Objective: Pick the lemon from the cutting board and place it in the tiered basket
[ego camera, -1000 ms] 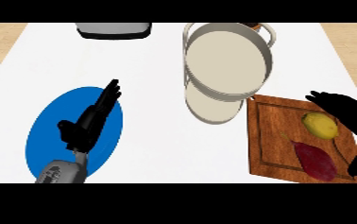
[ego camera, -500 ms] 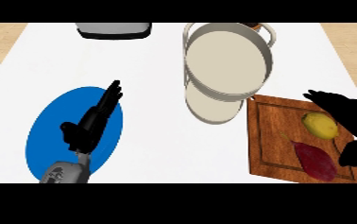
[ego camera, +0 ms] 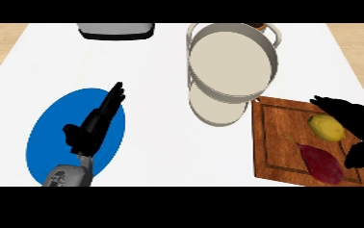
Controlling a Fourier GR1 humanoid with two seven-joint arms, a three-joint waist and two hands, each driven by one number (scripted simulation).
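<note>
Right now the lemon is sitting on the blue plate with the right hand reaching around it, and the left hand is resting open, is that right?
Not quite. The head view shows the lemon on the wooden cutting board, not on the blue plate. The rest holds: the right hand reaches around the lemon, and the left hand rests open, above that plate.
</note>
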